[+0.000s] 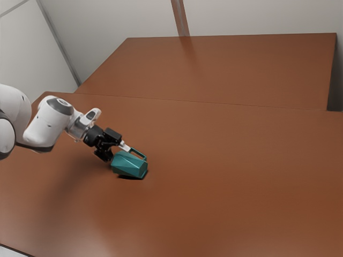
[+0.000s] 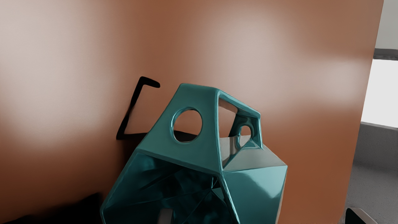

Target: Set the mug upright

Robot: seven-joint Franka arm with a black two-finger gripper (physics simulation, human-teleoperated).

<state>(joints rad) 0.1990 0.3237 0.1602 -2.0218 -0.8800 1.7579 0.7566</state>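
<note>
Between the parted fingers (image 1: 124,146) lies part of the tipped mug (image 2: 253,189).

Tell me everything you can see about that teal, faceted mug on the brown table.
The glossy teal mug, perhaps glazed ceramic, has flat facets and an angular handle with round holes. It is tipped on its side on the brown table, its open mouth facing the black two-finger gripper. The fingers stand open, one tip at the mouth, the other outside the mug; I cannot tell whether either touches it.
</note>
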